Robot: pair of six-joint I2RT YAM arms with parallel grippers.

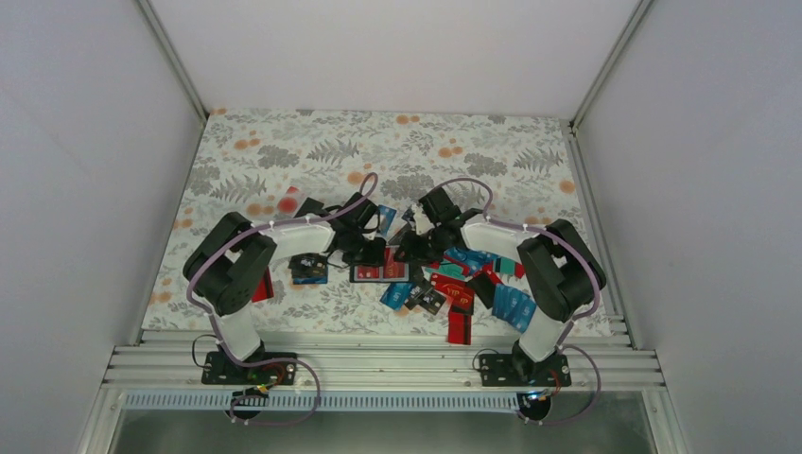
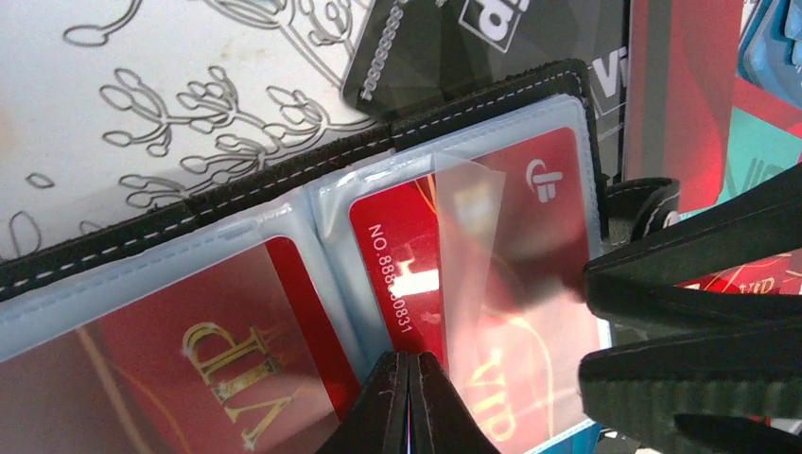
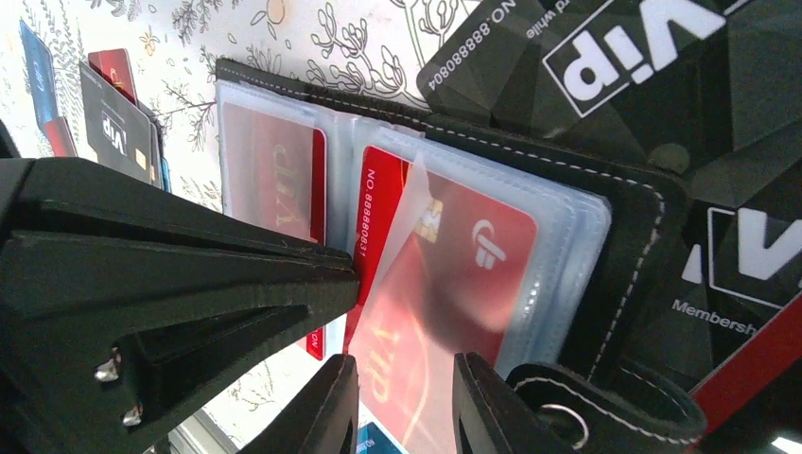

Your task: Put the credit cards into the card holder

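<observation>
The black card holder [image 1: 378,273] lies open on the flowered cloth, with red VIP cards in its clear sleeves. It fills the left wrist view [image 2: 284,180] and the right wrist view [image 3: 634,274]. My left gripper [image 2: 409,371] is shut, its tips on the numbered edge of a red card [image 2: 397,255] beside the holder's spine. My right gripper [image 3: 402,402] is open over the same page; a curled clear sleeve flap [image 3: 409,213] and the red card [image 3: 473,274] lie between its fingers [image 3: 336,407]. Its fingers [image 2: 681,284] show at the right of the left wrist view.
Loose cards are heaped right of the holder [image 1: 468,284], with a red one [image 1: 460,326] nearest the front and teal ones farther back. Black VIP cards [image 3: 624,57] lie against the holder's far edge. More cards lie to the left [image 1: 307,270] and behind [image 1: 293,200].
</observation>
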